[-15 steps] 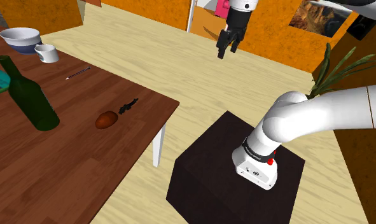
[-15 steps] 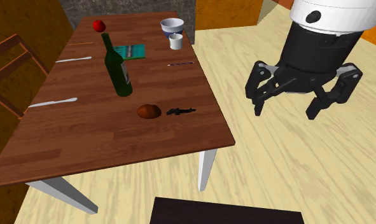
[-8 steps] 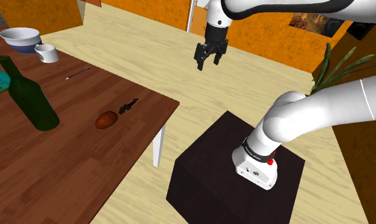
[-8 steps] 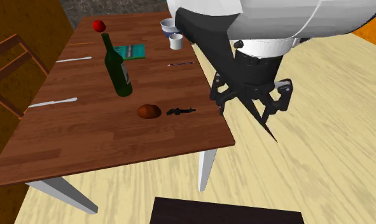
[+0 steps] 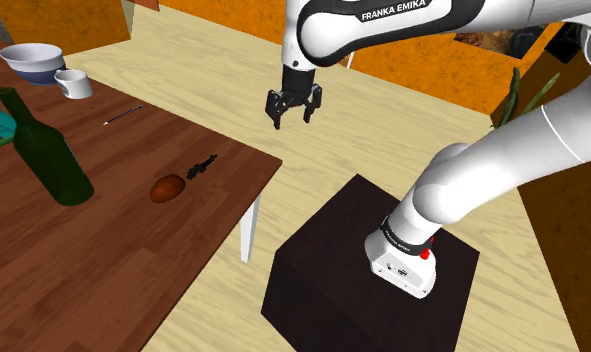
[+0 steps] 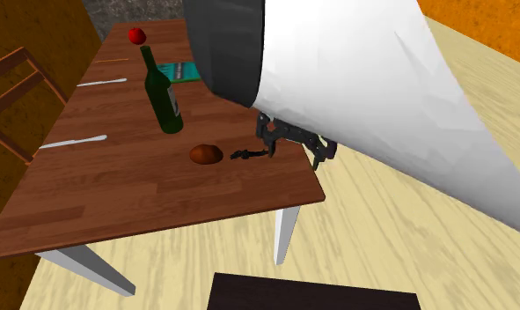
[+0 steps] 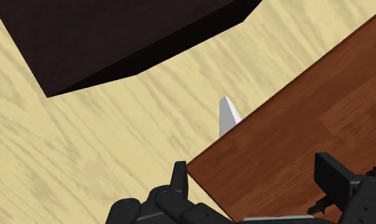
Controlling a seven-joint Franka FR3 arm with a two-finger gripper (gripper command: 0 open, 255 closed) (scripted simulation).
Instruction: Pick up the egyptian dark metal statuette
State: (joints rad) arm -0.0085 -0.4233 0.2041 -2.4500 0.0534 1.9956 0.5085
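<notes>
In the shoulder view, a green bottle (image 5: 45, 152) stands to the left on the wooden table (image 5: 113, 250). Next comes a brown rounded lump (image 5: 167, 188), and just beside it the small dark statuette (image 5: 201, 166) lies flat near the table's edge. Further right and well apart from it, the gripper (image 5: 291, 118) hangs in the air by the table's corner, fingers spread wide, grasping nothing.

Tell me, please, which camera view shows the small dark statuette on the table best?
The shoulder view: the statuette lies unobstructed beside the brown lump. The second exterior view shows it too, but the open pincer sits right by its end. In the wrist view I cannot tell it from the dark fingers.
</notes>
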